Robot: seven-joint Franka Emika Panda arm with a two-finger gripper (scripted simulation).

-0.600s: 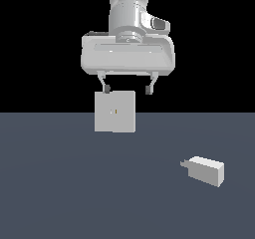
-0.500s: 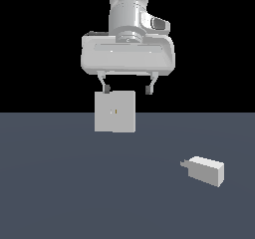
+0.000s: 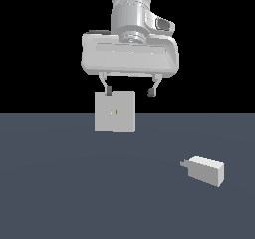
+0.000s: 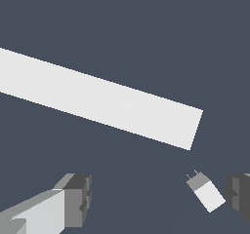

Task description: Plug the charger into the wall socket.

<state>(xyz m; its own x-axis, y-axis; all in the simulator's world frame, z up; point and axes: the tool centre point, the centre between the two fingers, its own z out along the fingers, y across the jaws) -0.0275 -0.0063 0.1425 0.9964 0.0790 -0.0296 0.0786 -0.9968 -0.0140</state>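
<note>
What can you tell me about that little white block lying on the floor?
The charger is a small, plain white rectangular block with a short grey prong stub on one end, pointing toward the exterior view's left. It lies flat on the dark grey floor, well apart from the upright square wall socket. Nothing touches it; the open gripper hangs high above. In the wrist view two thin prongs show.

Flat even sim light, no shadows/glare – sharp, low-res, jagged edges

The arm (image 3: 130, 14) is glossy white-grey with a round wrist. The tool (image 3: 129, 91) has a wide, rounded pale body, a long recessed slot, and two thin grey fingers (image 3: 105, 87) with dark tips.
</note>
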